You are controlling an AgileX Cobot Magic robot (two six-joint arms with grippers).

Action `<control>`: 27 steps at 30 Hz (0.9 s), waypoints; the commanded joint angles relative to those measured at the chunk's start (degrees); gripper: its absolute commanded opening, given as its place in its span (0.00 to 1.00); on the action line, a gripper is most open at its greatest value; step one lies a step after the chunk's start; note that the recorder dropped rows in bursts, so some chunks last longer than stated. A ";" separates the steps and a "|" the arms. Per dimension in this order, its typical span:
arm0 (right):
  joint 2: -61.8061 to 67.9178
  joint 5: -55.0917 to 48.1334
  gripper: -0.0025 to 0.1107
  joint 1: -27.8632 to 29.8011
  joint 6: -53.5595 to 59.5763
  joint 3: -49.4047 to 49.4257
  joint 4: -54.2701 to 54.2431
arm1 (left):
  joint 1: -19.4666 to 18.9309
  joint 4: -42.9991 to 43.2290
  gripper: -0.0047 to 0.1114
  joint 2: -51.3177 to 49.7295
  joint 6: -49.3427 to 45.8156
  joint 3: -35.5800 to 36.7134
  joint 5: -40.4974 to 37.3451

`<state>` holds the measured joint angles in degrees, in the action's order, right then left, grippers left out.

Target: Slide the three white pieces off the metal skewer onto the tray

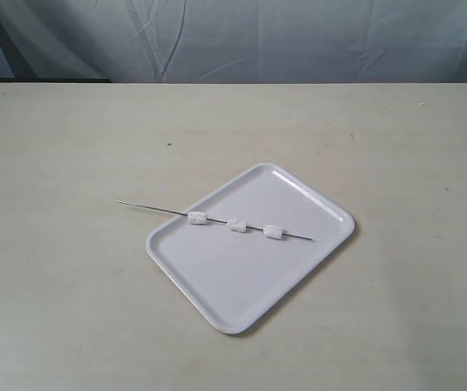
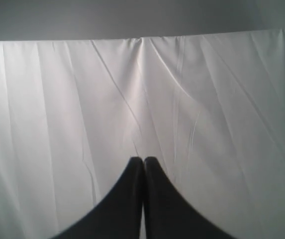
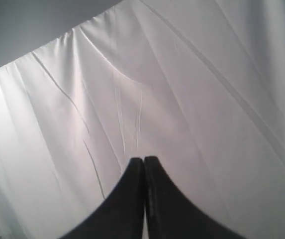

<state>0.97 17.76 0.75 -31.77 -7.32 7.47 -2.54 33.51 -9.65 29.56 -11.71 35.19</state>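
Three white pieces (image 1: 235,226): threaded on the metal skewer (image 1: 160,210), inside the tray (image 1: 241,314); skewer's left end out over the table (image 1: 54,309). Left gripper (image 2: 143,162), right gripper (image 3: 143,160): fingers pressed together, empty.

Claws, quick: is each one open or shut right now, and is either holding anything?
Left claw: shut, holding nothing.
Right claw: shut, holding nothing.
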 commanded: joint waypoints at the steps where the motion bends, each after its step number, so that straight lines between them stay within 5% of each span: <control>1: 6.28 -8.02 0.02 -0.40 0.03 -9.82 6.19 | 0.41 7.37 0.04 -13.41 5.38 -8.55 -2.65; 5: 19.61 -21.32 0.02 -3.68 0.03 -18.87 6.00 | 0.41 20.52 0.04 -32.52 22.05 -17.35 0.32; 9: 33.93 -40.48 0.02 -11.07 5.80 -27.76 4.07 | 0.41 44.26 0.04 -53.90 36.68 -26.31 14.48; 11: 40.35 -45.11 0.02 -14.45 19.82 -31.27 -4.17 | 1.70 52.38 0.04 -61.28 39.04 -29.27 11.93; 14: 50.92 -55.15 0.02 -17.37 42.74 -38.66 -21.78 | 8.50 64.88 0.11 -73.74 39.90 -33.58 -0.05; 21: 73.36 -63.76 0.02 -17.37 54.51 -48.03 -27.11 | 16.16 66.43 0.39 -87.43 40.06 -38.42 -9.53; 27: 84.92 -64.26 0.02 -17.37 54.49 -49.28 -27.26 | 16.44 66.43 0.41 -93.25 36.28 -38.42 -10.74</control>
<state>81.64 -45.88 -16.51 22.13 -56.04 -19.53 13.56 100.01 -100.63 67.78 -49.92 25.82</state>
